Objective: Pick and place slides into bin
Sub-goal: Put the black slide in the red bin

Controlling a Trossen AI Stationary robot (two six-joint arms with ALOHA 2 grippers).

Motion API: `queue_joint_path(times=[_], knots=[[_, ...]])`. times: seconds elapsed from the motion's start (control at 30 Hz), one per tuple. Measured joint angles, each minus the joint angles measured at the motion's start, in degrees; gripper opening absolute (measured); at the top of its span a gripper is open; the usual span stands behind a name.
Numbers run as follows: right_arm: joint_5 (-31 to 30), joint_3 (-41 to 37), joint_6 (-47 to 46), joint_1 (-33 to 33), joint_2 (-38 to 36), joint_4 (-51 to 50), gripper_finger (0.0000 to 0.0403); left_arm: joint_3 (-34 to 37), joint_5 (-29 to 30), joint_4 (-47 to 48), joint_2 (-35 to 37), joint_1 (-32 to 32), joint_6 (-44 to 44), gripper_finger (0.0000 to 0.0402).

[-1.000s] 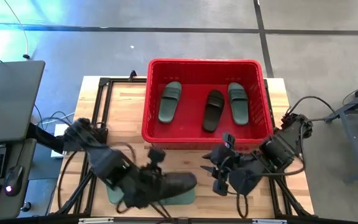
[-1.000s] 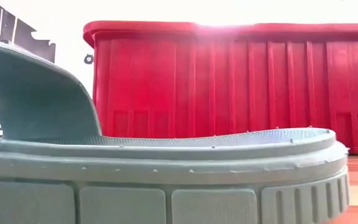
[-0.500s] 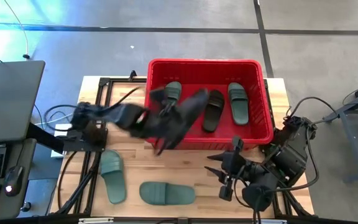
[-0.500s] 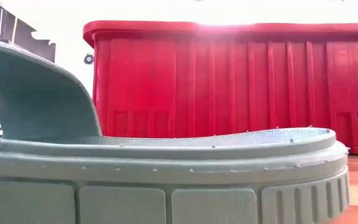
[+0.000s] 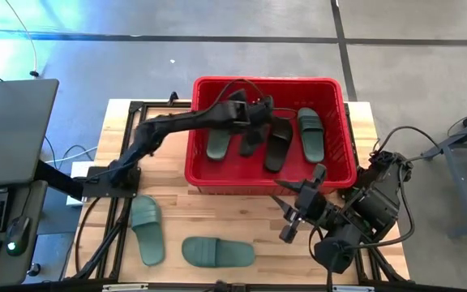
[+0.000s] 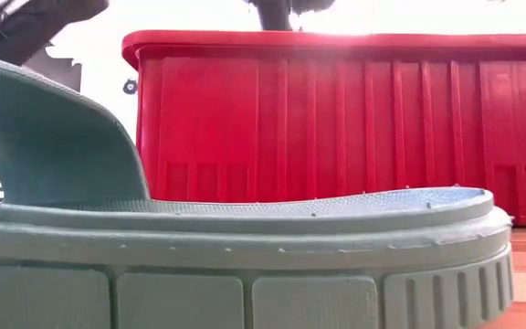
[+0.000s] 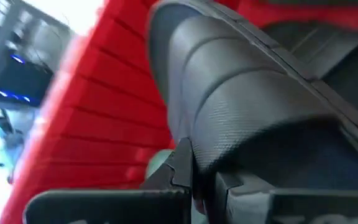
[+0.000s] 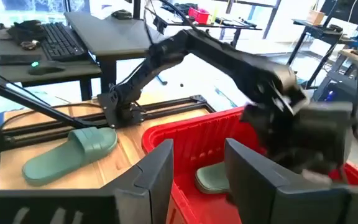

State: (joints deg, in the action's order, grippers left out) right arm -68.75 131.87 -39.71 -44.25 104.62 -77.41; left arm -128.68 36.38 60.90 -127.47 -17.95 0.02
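My left gripper (image 5: 254, 123) reaches over the red bin (image 5: 201, 174) and is shut on a black slide (image 5: 250, 141), which fills the left wrist view (image 7: 241, 106). In the bin lie a green slide (image 5: 217, 142), a black slide (image 5: 279, 146) and another green slide (image 5: 310, 134), soles down. Two green slides (image 5: 144, 229) (image 5: 217, 252) lie flat on the table near its near edge. My right gripper (image 5: 298, 215) is open and empty in front of the bin's near wall. My left gripper holds the black slide at the edge of its wide strap (image 7: 197, 155), pinched between the two fingers. The arm reaches in from the table's left, above the bin. The slide hangs tilted below the fingers, clear of the bin's floor, between the green and the black slide.
The low view is filled by the nearer green slide (image 6: 245, 256), with the bin's near wall (image 6: 336, 128) behind it. A black frame (image 5: 136, 109) lies on the table's left part. A desk with a keyboard (image 8: 61, 40) stands beyond the table's left edge.
My left gripper has carried the black slide away from above the green slide at the table's near edge. It has swung down and toward the far edge, and holds the slide over the bin's middle. My right gripper has turned a little in place.
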Motion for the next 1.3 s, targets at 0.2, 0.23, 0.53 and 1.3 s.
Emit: queue_joint_path(times=[0.2, 0.23, 0.53, 1.3], knots=[[-0.07, 0.0, 0.18, 0.09, 0.0, -0.83, 0.0133, 0.04, -6.36, -1.62, -7.06, -3.47, 0.16, 0.0], [-0.06, 0.0, 0.25, 0.1, 0.0, -1.12, 0.0133, 0.1, -6.39, -1.56, -7.34, -3.61, 0.16, 0.0], [0.31, 0.0, 2.57, 0.11, 0.0, -1.54, 0.0133, -0.09, -4.86, -4.73, -9.46, -5.31, -0.1, 0.001], [4.28, 0.0, 2.04, 0.11, 0.0, -1.65, 0.0133, -0.07, -22.95, -4.95, -12.61, -8.24, 3.19, 0.0175]])
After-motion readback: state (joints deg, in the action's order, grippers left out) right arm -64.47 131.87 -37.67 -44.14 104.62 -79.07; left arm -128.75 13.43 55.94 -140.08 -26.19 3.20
